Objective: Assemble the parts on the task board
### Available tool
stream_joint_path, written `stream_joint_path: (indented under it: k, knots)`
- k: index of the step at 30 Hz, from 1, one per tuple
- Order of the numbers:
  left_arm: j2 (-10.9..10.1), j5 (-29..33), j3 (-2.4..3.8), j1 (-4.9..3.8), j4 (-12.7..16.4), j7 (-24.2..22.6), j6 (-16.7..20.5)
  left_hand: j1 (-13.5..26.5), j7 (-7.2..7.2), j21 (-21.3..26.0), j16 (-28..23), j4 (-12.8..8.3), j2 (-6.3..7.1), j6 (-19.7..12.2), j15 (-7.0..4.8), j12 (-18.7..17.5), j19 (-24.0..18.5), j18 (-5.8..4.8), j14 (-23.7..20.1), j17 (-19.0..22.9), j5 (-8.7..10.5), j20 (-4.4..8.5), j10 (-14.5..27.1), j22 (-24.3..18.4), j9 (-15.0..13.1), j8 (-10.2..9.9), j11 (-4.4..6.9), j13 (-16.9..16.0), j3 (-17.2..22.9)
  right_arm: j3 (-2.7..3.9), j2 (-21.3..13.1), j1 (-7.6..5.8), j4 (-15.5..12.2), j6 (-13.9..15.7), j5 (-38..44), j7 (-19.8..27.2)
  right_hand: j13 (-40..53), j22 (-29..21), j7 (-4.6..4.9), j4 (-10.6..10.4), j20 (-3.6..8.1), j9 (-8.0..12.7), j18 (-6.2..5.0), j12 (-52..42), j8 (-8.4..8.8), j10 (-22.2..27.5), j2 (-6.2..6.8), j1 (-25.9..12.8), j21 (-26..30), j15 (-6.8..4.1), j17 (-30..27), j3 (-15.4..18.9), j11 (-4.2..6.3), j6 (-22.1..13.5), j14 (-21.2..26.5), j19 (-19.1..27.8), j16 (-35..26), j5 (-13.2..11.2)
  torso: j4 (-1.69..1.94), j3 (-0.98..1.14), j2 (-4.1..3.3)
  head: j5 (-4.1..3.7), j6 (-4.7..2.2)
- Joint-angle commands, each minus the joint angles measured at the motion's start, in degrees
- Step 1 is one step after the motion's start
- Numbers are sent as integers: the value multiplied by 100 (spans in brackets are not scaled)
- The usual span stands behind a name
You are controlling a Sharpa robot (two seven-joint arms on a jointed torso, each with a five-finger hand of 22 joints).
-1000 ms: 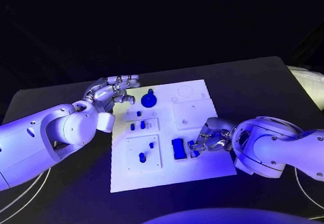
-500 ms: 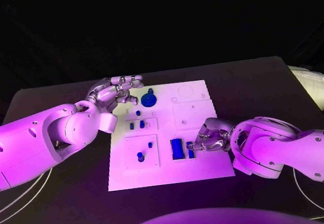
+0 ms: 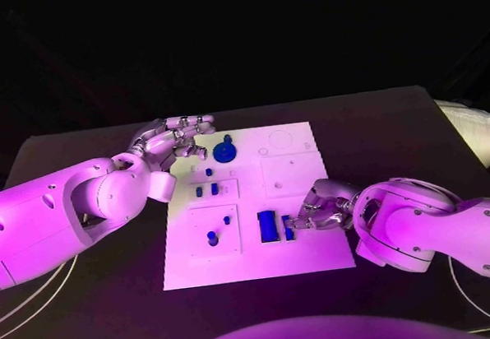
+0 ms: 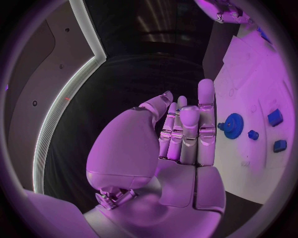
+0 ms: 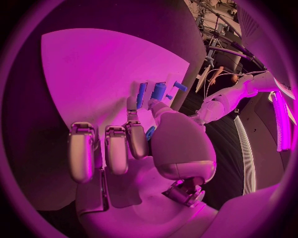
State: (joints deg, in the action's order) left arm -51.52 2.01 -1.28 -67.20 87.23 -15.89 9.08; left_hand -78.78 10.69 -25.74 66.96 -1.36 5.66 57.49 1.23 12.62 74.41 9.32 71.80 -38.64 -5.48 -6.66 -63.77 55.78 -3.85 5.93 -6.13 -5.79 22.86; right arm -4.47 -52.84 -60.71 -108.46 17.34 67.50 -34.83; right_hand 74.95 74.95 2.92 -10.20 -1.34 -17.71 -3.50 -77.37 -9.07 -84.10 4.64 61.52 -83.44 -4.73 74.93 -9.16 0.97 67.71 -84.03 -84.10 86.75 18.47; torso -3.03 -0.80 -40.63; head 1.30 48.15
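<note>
- Black table [image 3: 116,292] lies bare on every side of the white task board [image 3: 314,253].
- My left hand [image 3: 174,139] hovers at its far left corner, fingers straight, holding nothing.
- My right hand [image 3: 316,208] pinches a small blue part [image 5: 149,132] beside the blue blocks [image 3: 270,225] near the board's right edge.

White task board [image 3: 304,212], blue parts [image 3: 268,226], blk table [image 3: 395,119], silver hands [image 3: 177,140]

Your left arm reaches in across the far left of the surface, its left hand [image 3: 174,138] raised with the palm flat and its fingers [image 4: 186,130] held straight and close together, gripping nothing. Your right arm bends in from the near right, its right hand [image 3: 317,208] lowered palm-down, fingers [image 5: 118,148] curled inward and the thumb tucked against them over a small blue piece.
</note>
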Motion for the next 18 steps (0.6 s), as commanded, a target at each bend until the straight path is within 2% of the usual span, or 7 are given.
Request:
stream_joint_path:
  k: [1,5,11,14,15,16,18]
  knots:
    - [4,-10,3,-1,-21,-56,-88,-53,-8,30,8,-44,-7,-21,-10,27,-32,103,-34,7,-33,8,53,-4,0,17,-2,9,4,1,-110,-1,-37,165,21,312,738,449,61,90,25,10,98,113,48,-136,38,150,24,-16,884,51,2,-166,-478,-143,-38,-21,-3,-1,15,12,-33]
    - [15,99,-1,3,-61,-132,-56,-34,-7,31,4,-38,-5,-22,-7,33,-33,101,-40,22,-30,6,55,-4,0,18,-6,10,0,5,-272,-123,20,417,-568,1043,446,239,198,174,-41,76,53,659,245,96,65,323,174,76,704,128,-113,-501,-436,-39,-154,53,-5,-7,31,-11,-102]
    - [83,361,-6,74,-150,-355,168,122,-13,78,-128,29,39,-30,16,71,-95,95,-201,292,-19,-11,74,-22,-1,31,-6,11,-89,10,-338,-461,519,679,-2451,2741,-528,-641,336,393,-154,160,-146,2327,397,838,-46,794,842,188,-131,175,-226,-747,-218,385,-768,62,3,-36,114,-65,-252]
    - [141,467,-7,128,-231,-507,368,221,-12,338,-691,73,82,-42,55,129,-456,88,-856,1029,-18,-53,107,-149,-2,52,-24,10,-217,18,-241,-630,946,666,-3571,3583,-1909,-2525,430,525,-220,215,-518,4503,487,1855,-119,1081,2425,250,-1971,57,-315,-946,427,1354,-2369,-105,9,-50,167,-66,-387]
    - [155,490,-7,136,-252,-538,406,223,-7,428,-806,73,86,-46,65,144,-570,90,-973,1095,-18,-64,118,-199,-2,57,-29,10,-246,19,-214,-658,1036,651,-3751,3714,-2115,-3083,449,551,-248,228,-612,4719,499,1919,-114,1136,2952,282,-2548,25,-341,-986,627,1635,-2948,-179,15,-55,184,-70,-390]
    - [183,527,-7,147,-293,-591,466,219,6,592,-1053,75,87,-52,89,161,-773,90,-1173,1229,-16,-85,138,-296,-1,65,-44,14,-283,21,-163,-697,1190,625,-4031,3917,-2500,-3784,472,582,-308,250,-693,5051,507,1898,-96,1206,3677,332,-3378,-27,-376,-1031,855,1916,-3869,-264,20,-61,203,-81,-454]
    - [250,610,-7,166,-393,-698,588,208,33,939,-1655,88,60,-48,162,157,-1176,77,-1521,1556,-18,-144,214,-520,-1,89,-94,45,-329,32,-38,-750,1518,552,-4529,4268,-2946,-4054,556,600,-355,296,-696,5530,535,2153,-126,1294,4074,390,-3858,-140,-458,-1121,1099,2000,-4586,-299,35,-74,253,-89,-581]
